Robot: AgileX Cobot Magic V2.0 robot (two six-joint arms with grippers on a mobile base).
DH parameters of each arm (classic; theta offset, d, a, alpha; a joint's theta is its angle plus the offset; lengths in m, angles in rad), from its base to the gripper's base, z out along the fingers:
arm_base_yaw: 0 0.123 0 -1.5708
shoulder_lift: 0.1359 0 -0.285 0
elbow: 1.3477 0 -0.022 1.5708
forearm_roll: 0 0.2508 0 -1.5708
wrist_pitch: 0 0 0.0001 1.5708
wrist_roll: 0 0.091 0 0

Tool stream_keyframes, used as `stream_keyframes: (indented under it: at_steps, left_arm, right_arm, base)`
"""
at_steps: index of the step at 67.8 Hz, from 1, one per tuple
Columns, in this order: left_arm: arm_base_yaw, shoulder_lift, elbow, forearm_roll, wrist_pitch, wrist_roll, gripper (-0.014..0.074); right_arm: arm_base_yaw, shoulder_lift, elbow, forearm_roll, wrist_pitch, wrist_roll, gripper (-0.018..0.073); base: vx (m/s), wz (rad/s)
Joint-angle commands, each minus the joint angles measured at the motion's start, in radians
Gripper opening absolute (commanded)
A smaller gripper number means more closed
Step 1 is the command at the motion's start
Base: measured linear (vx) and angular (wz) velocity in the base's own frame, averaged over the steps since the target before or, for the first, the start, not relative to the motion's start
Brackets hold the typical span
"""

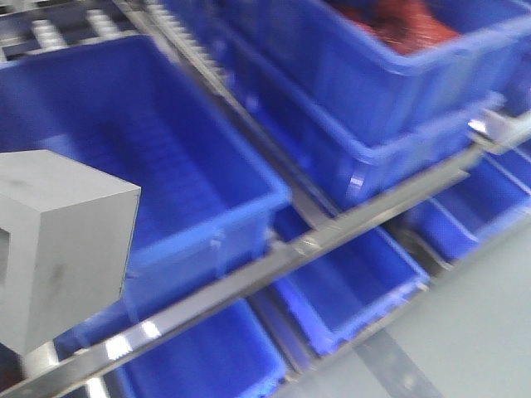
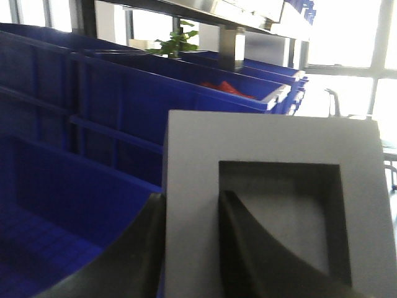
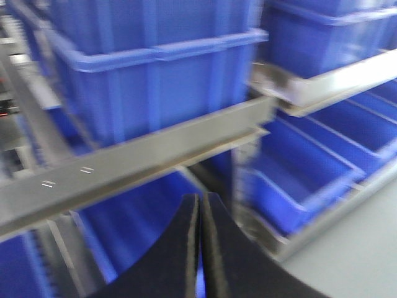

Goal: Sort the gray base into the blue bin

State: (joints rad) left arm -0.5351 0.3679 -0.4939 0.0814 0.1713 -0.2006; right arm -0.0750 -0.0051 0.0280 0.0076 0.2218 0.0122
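On the metal rack (image 1: 348, 224), the blue bin (image 1: 199, 174) sits open toward the robot, presumably so parts drop straight in; the gray base (image 1: 62, 249) hangs at its near-left corner, apparently above the rim, not yet inside. For carrying, the left gripper (image 2: 192, 200) clamps the base's wall in a firm pinch, one finger in the recess, one outside; the right gripper (image 3: 200, 200) has its fingers pressed together on nothing, idle before the rack.

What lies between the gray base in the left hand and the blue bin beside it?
Nothing: in the left wrist view the gray base, gripped by the left hand, shows directly against the blue bin, its wall and floor bare.
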Motion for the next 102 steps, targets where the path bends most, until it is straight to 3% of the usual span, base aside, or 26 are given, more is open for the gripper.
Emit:
stream_keyframes:
  at_steps: [1,51,102]
  left_arm:
    - [-0.005,0.009,-0.031,-0.005,-0.109,-0.006,0.0006]
    - [-0.005,0.009,-0.031,-0.005,-0.109,-0.006,0.0006]
    - [-0.005,0.009,-0.031,-0.005,-0.109,-0.006,0.0006]
  right_arm:
    - [-0.005,0.018,0.002,-0.008,-0.074,-0.012,-0.0005]
    - [-0.005,0.018,0.002,-0.008,-0.074,-0.012,-0.0005]
    - [-0.005,0.018,0.002,-0.008,-0.074,-0.012,-0.0005]
  base:
    - [0.19,0.73]
    - [0.15,0.56]
    - [0.04,0.15]
